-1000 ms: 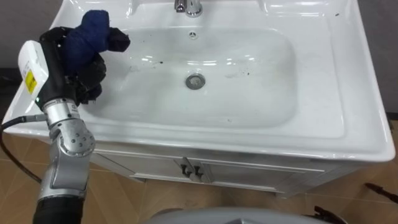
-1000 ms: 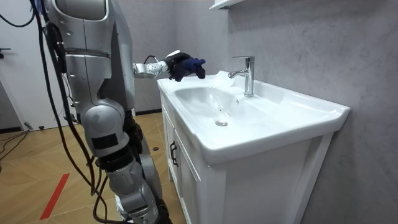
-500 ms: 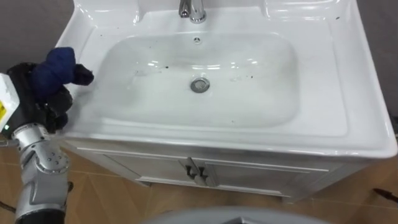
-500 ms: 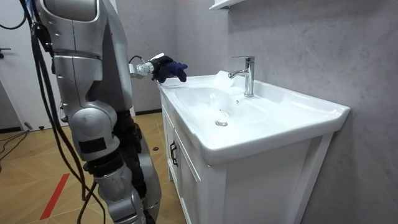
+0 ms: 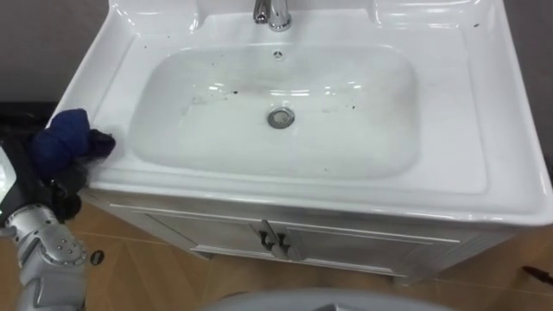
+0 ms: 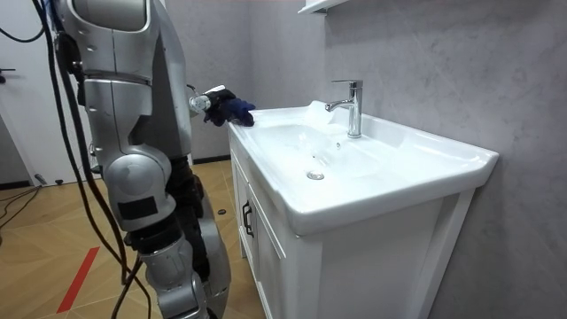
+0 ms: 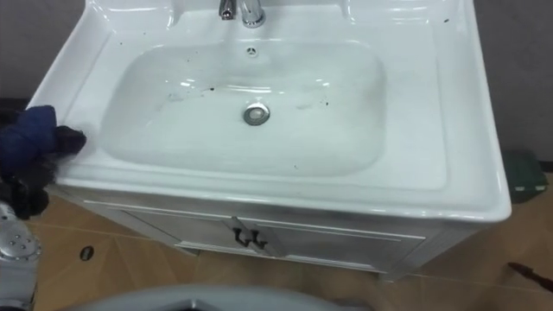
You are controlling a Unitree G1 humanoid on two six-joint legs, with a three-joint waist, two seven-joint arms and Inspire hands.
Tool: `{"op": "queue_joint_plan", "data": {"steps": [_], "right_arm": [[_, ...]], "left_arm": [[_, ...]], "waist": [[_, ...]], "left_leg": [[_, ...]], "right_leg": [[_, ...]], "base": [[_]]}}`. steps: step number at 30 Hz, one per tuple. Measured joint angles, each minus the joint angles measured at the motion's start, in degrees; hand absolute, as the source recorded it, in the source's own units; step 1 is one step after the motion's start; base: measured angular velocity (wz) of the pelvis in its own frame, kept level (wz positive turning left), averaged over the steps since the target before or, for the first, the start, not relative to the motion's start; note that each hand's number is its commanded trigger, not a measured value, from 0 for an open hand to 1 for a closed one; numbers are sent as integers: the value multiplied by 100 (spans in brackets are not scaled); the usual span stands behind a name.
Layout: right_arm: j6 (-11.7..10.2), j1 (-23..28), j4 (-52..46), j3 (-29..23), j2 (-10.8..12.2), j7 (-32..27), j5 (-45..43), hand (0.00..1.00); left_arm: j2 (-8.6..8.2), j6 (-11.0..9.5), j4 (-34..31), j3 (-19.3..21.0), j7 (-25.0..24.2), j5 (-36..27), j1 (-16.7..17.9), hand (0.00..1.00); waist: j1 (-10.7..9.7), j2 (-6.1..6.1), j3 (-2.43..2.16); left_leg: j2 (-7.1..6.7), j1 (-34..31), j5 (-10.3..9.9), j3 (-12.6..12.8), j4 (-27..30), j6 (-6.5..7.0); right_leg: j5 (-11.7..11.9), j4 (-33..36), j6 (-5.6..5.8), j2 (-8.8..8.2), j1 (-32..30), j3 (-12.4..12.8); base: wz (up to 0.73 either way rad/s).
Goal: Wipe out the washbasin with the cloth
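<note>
Clutching blue cloth [image 5: 66, 138], left hand [image 5: 54, 183] beside speckled basin [image 5: 458, 104]; wood floor [image 5: 151, 269].

1. You had a white cabinet [image 5: 363, 250] with two door handles [image 5: 275, 239] at the middle of its front edge.
2. A chrome faucet [image 5: 273, 12] stood at the middle of its back edge.
3. Wooden floor [image 5: 164, 276] lay below, with a red strip [image 6: 78, 279].
</note>
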Motion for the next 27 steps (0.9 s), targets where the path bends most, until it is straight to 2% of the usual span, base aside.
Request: {"op": "queue_joint_plan", "data": {"steps": [11, 20, 22, 27], "right_arm": [[28, 49, -65, 2, 3, 0, -21, 0], [24, 50, -164, -6, 6, 8, -251, 0], [24, 52, -167, -21, 6, 14, -436, 0], [25, 68, -169, -123, -23, 26, -551, 0]], "left_arm": [[1, 30, -31, 0, -3, 3, -53, 100], [51, 32, -32, -1, -2, 95, -542, 100], [149, 45, -135, -1, -1, 349, -614, 100], [442, 53, -423, 0, 109, 494, -662, 100]], "waist": [[-23, -1, -1], [-66, -3, 1], [-109, 1, -3], [-204, 17, 10]], "left_leg": [[1, -1, 0, 3, 2, 0], [3, -47, 1, -6, 4, 3], [3, -80, 2, -13, 2, 3], [-1, -74, 2, -8, -13, 3]], "right_leg": [[0, 8, 0, -8, -2, -3], [0, -1, 0, -10, -70, 1], [3, 5, 1, -5, -93, -4], [5, 7, 2, -10, -100, 21]], "base": [[0], [0], [0], [-2]]}}
